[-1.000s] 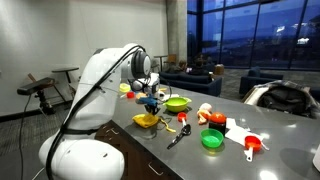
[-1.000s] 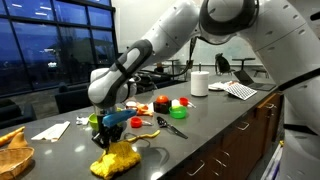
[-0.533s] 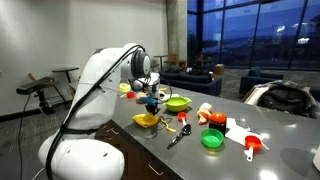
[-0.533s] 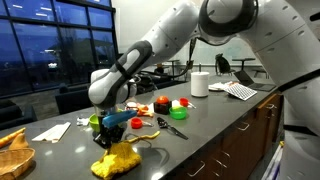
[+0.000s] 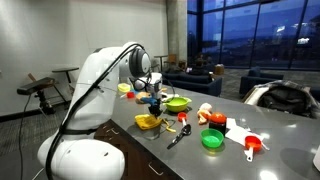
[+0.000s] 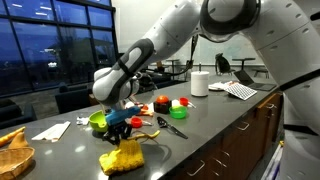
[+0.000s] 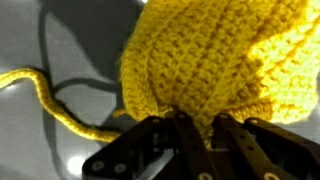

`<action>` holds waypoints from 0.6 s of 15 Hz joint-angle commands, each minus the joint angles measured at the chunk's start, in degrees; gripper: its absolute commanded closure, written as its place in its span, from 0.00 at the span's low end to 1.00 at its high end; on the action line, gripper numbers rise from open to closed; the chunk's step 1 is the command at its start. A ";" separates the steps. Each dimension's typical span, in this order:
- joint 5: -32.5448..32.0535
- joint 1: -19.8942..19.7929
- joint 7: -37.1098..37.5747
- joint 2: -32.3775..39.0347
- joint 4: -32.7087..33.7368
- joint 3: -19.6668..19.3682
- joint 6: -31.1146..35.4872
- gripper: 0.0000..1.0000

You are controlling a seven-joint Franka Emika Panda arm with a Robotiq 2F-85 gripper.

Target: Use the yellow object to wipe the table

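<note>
In an exterior view, the black claw (image 5: 152, 104) holds a crocheted bright-yellow cloth rag (image 5: 146, 121) low over the glossy dark grey surface (image 5: 190, 155). In an exterior view, the white arm (image 6: 165, 40) reaches down. Wrist view: dark fingers (image 7: 190, 140) are clamped on the rag's bunched edge.

Table (image 6: 205, 120) lies bare toward its edge; green bowl (image 6: 98, 121) (close behind) blocks.
</note>
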 commanded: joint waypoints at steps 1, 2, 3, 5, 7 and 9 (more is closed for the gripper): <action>-3.38 0.68 5.16 -1.22 -5.23 -3.23 -3.42 0.96; -3.77 0.50 6.40 -2.09 -6.16 -3.57 -4.64 0.96; -4.18 0.32 7.64 -3.00 -7.11 -3.92 -5.88 0.96; -4.88 -0.33 10.05 -4.73 -9.01 -4.56 -8.74 0.96; -5.45 -0.89 10.23 -4.79 -9.02 -4.38 -10.72 0.96; -6.82 -0.61 8.55 -3.23 -6.58 -3.56 -11.83 0.96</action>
